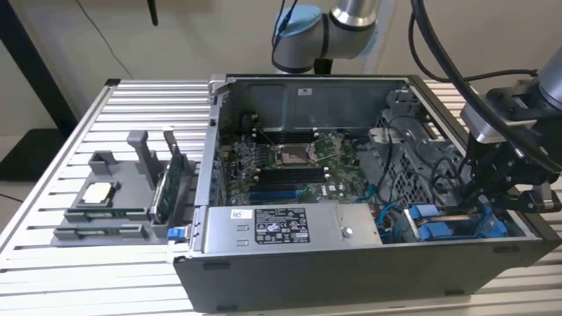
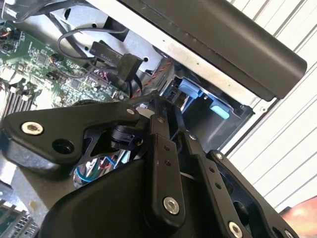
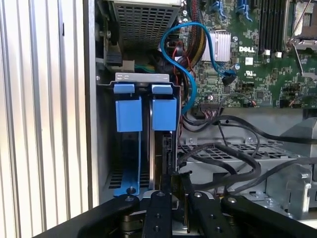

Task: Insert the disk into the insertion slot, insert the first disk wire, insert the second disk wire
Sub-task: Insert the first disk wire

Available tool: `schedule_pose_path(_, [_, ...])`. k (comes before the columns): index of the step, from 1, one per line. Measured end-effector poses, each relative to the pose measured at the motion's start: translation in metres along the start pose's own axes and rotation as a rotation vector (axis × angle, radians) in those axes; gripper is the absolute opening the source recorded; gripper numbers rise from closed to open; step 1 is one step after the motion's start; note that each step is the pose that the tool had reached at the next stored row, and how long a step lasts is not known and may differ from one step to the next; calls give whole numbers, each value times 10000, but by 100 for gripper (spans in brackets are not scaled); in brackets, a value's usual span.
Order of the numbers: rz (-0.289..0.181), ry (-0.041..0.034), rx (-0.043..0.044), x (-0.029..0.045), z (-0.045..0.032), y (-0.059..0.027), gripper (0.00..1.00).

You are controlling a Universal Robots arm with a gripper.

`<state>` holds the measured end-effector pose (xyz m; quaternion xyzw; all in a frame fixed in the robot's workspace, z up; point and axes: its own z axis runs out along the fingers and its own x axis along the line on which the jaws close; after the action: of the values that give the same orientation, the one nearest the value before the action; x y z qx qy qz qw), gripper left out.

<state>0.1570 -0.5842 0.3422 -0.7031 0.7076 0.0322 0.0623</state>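
While over the insertion slot, end effector at the disk.

The disk sits in the insertion slot (blue drive bay on the exterior view's right).

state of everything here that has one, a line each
computer case: side open, insides exposed
disk: standing on edge in the insertion slot
insertion slot: occupied by the disk
gripper: low inside the computer case, next to the disk
blue cable: looped, one end at the motherboard
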Motion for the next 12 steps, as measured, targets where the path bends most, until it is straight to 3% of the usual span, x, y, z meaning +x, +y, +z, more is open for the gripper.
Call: schedule_pose_path(12, [41,-2,66,7,53,7,19])
